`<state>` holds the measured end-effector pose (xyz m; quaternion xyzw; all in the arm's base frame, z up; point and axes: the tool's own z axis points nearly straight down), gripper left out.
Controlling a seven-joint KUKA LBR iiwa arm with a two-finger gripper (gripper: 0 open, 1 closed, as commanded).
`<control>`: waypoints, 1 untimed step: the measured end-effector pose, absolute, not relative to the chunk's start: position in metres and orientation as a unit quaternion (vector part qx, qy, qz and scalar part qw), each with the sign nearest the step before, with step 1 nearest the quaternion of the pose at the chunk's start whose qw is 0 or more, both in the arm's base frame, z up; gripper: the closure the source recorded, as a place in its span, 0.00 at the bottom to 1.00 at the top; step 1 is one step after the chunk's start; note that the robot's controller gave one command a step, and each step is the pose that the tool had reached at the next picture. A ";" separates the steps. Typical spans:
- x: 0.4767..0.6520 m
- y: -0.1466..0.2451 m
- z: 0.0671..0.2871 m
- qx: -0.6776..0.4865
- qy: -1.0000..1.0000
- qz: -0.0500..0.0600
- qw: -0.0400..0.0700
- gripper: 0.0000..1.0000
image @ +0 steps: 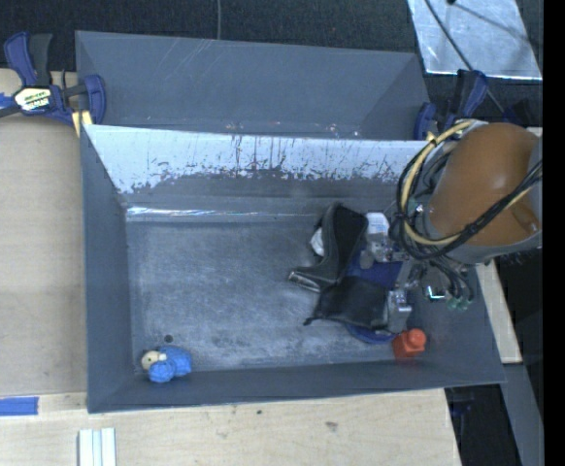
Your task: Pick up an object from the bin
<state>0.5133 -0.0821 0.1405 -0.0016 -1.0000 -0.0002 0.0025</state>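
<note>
Over the right half of a grey bin (215,280), a robot gripper (333,278) hangs low above the floor, well apart from a toy at lower left.

From left: a small blue-and-yellow toy (166,364) lies alone in the lower left corner of the floor. The dark gripper sits right of centre, and whether it is open or closed cannot be told. A blue piece (370,334) shows partly beneath its lower edge, and an orange piece (409,344) lies just beside that at lower right.
</note>
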 end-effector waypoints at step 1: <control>0.486 -0.070 0.068 0.000 -1.000 0.000 -0.003 0.00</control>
